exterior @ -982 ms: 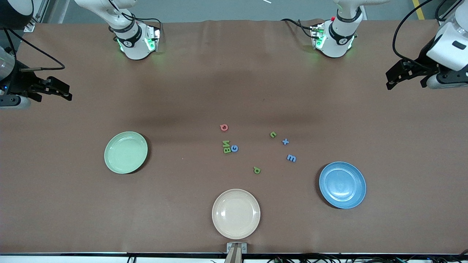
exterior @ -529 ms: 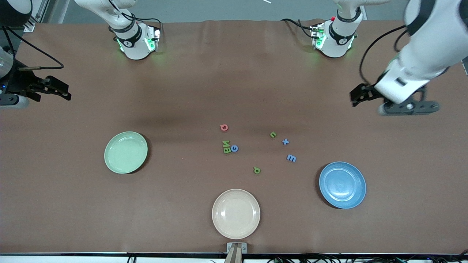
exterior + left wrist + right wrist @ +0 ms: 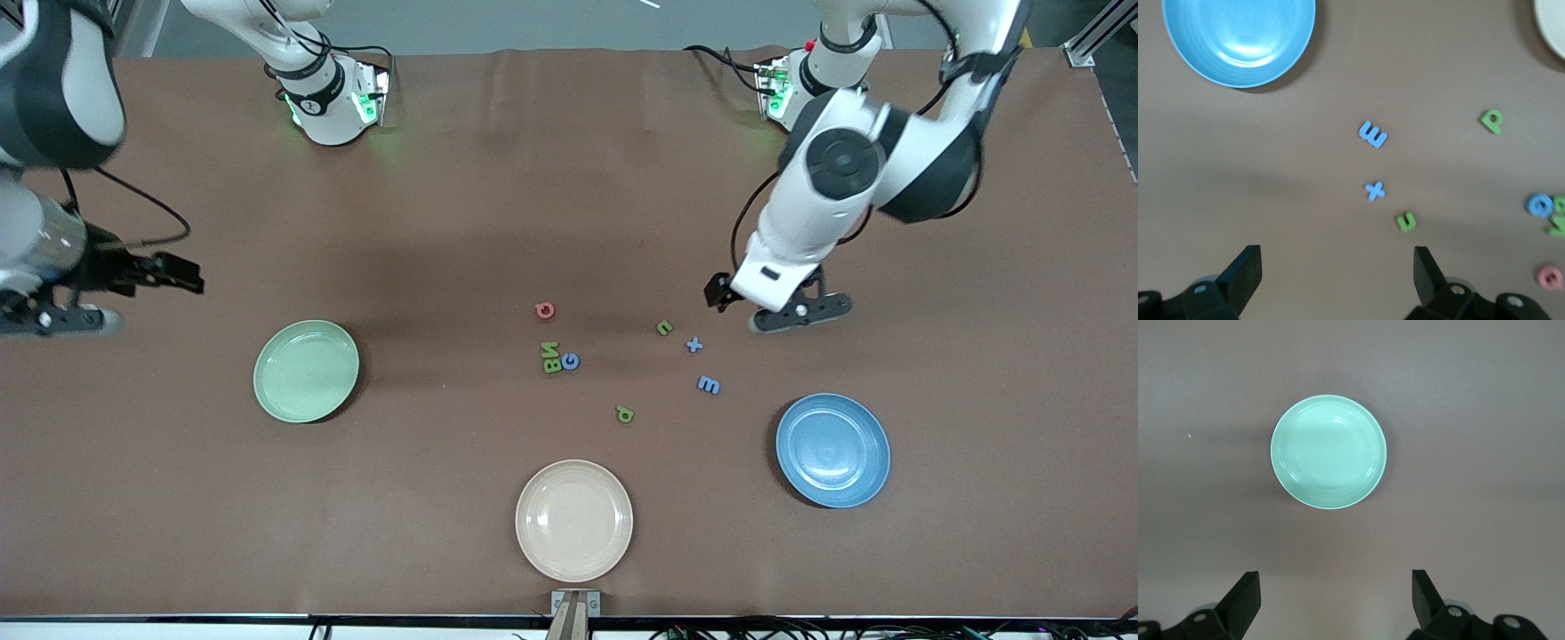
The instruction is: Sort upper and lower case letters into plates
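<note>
Eight letters lie loose on the brown desk, flat chunky pieces: one red-pink, three blue, four green. Landmark: the blue x. The green n lies just beside it, slightly farther from the front camera. The blue m lies nearer to the camera than the x. The green p lies nearer still, toward the cream plate. Toward the right arm's end from the x sits a tight cluster: two green letters touching a blue G; the red-pink piece lies just farther from the camera than that cluster.

Three round shallow smooth plates: mint green plate, blue plate, cream plate. All three hold nothing.

Left gripper hangs over bare desk close to the x and n, fingers spread wide, gripping nothing. Right gripper hangs over the desk near the mint plate, well apart from the x, fingers spread wide, gripping nothing.
</note>
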{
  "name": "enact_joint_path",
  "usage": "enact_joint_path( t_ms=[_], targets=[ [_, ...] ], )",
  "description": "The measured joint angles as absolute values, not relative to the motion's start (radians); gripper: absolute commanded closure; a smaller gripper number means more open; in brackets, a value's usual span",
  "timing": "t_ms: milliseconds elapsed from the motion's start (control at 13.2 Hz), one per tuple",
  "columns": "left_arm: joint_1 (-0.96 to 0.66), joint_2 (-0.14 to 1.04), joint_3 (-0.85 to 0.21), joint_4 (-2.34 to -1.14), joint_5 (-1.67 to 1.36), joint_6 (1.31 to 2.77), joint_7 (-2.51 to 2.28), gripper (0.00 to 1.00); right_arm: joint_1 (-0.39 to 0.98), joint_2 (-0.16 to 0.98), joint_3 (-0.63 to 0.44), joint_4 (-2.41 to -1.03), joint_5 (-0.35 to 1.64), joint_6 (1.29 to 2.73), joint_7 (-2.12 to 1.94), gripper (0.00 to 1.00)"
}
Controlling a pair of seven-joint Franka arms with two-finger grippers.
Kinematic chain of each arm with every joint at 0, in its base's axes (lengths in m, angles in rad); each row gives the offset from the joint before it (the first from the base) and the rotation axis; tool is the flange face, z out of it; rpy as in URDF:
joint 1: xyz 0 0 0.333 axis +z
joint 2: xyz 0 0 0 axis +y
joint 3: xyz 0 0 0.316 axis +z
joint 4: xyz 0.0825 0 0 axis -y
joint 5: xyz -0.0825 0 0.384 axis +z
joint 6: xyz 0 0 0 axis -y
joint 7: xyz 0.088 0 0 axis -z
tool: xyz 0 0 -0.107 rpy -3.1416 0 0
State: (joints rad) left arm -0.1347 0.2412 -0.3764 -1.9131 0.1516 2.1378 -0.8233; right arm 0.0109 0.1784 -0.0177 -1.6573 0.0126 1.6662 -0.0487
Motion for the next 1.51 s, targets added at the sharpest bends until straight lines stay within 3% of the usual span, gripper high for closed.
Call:
enact_joint_path(
  t_ms=[378, 755, 1133, 1284, 1511],
  targets=[
    [-0.226, 0.447, -0.377, -1.921, 0.233, 2.318, -1.184, 0.16, 0.238, 0.255, 0.003, -1.628, 0.083, 1.735, 0.268, 0.0],
    [-0.264, 0.57, -0.377, -1.908, 0.358, 2.371, -1.42, 0.27, 0.536, 0.407, 0.007, -1.636, 0.123, 1.996, 0.608, 0.0],
    [-0.266, 0.619, -0.376, -1.904, 0.358, 2.406, -1.43, 0.42, 0.687, 0.589, 0.0, -1.634, 0.114, 2.236, 0.871, 0.0],
    [-0.266, 0.63, -0.376, -1.901, 0.358, 2.407, -1.431, 0.54, 0.71, 0.631, -0.002, -1.634, 0.095, 2.277, 0.97, 0.01],
    [-0.266, 0.64, -0.376, -1.893, 0.358, 2.407, -1.431, 0.91, 0.725, 0.663, -0.003, -1.647, 0.087, 2.31, 1.083, 0.03]
  ],
)
